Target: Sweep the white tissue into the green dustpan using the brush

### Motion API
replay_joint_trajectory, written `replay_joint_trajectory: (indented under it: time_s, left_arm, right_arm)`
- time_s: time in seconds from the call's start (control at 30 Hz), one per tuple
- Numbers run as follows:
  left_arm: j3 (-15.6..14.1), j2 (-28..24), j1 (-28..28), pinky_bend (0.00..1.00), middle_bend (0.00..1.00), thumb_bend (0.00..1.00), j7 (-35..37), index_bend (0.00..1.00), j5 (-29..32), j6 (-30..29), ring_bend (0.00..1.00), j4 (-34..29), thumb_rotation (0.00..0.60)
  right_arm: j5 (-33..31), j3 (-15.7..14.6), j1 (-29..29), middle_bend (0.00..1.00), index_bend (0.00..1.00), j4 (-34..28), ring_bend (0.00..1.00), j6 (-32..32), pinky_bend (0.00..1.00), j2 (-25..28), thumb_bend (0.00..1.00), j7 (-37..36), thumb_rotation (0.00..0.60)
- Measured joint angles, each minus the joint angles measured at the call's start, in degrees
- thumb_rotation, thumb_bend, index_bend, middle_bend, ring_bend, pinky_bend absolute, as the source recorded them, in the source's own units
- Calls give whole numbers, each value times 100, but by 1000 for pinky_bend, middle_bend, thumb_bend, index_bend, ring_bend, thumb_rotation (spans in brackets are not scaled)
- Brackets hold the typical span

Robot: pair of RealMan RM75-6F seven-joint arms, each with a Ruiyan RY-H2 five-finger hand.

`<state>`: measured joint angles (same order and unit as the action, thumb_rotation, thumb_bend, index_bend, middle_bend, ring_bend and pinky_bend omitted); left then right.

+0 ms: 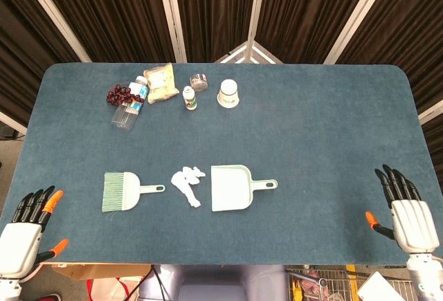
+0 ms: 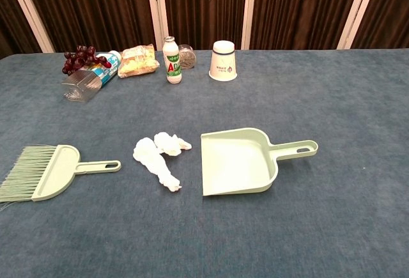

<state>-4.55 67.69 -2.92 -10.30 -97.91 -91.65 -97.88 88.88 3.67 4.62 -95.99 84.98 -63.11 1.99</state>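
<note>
Brush (image 1: 121, 191) lies well apart from the empty, spread left hand (image 1: 24, 235); right hand (image 1: 408, 218) likewise released.

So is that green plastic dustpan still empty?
Empty. The green plastic dustpan shows only its bare tray; the crumpled white tissue lies on the blue table just outside its open edge.

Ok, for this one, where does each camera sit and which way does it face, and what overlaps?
Head view: high above the near edge, looking almost straight down on the whole table; the left hand and right hand show at the bottom corners, fingers apart, empty.
Chest view: lower, but well above the table at the front, facing down and across toward the curtains; no part of the robot shows.
Both share the brush, white tissue, green dustpan and the far row with the paper cup.
</note>
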Motion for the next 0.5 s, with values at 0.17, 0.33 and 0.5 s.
replay_joint_trajectory:
  time_s: [0.17,0.33,0.5]
  left_arm:
    - [1,27,0,31,0,33,-78,0,-21,0,0,-5,600]
    - [18,65,0,31,0,32,-171,0,-20,-2,0,2,600]
    - [44,86,-2,31,0,32,-192,0,12,-11,0,8,600]
  right_arm:
    - [-197,251,387,697,53,-163,681,-448,778,-46,303,219,600]
    - [-523,496,894,786,207,-303,761,-1062,833,-234,302,755,600]
    - [-928,661,1322,798,221,-391,771,-1568,838,-555,303,1337,600]
